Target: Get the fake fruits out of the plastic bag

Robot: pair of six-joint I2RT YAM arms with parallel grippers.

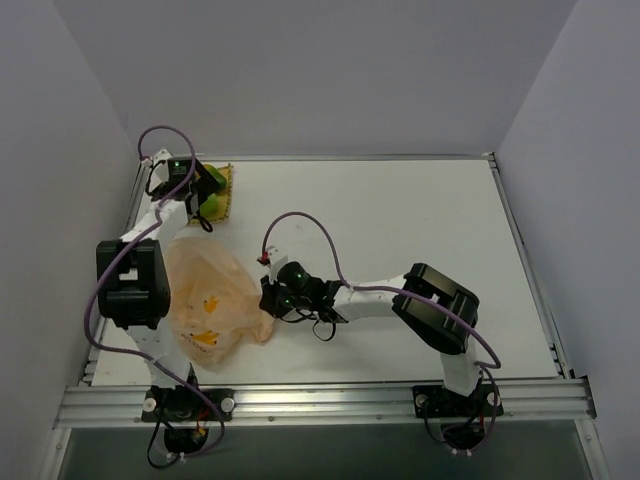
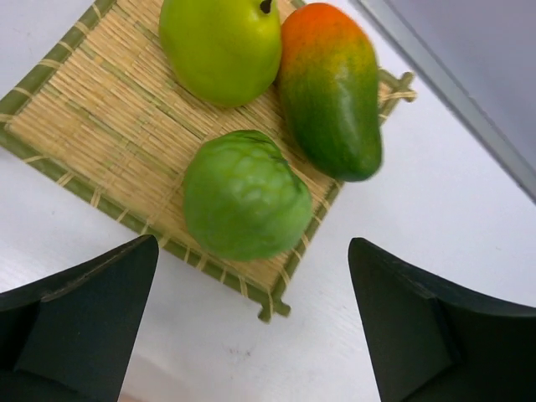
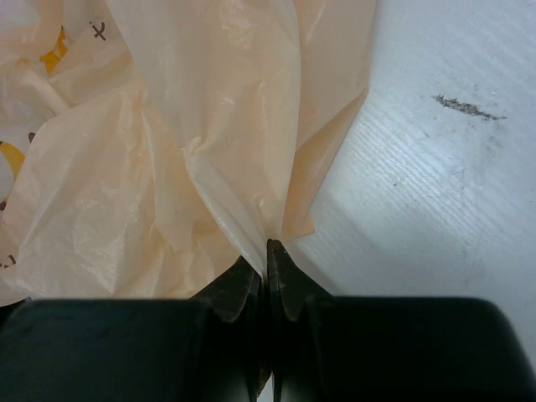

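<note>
Three fake fruits lie on a woven mat at the far left: a green-and-orange mango, a smooth yellow-green fruit and a bumpy green fruit. In the top view they show as green shapes by the left arm's wrist. My left gripper is open and empty just above the mat's near corner. The peach plastic bag lies crumpled at the near left. My right gripper is shut on the bag's edge, at the bag's right side in the top view.
The left arm's black body stands beside the bag's left side. The table's left wall and raised rim run close past the mat. White table surface spreads to the right of the bag and mat.
</note>
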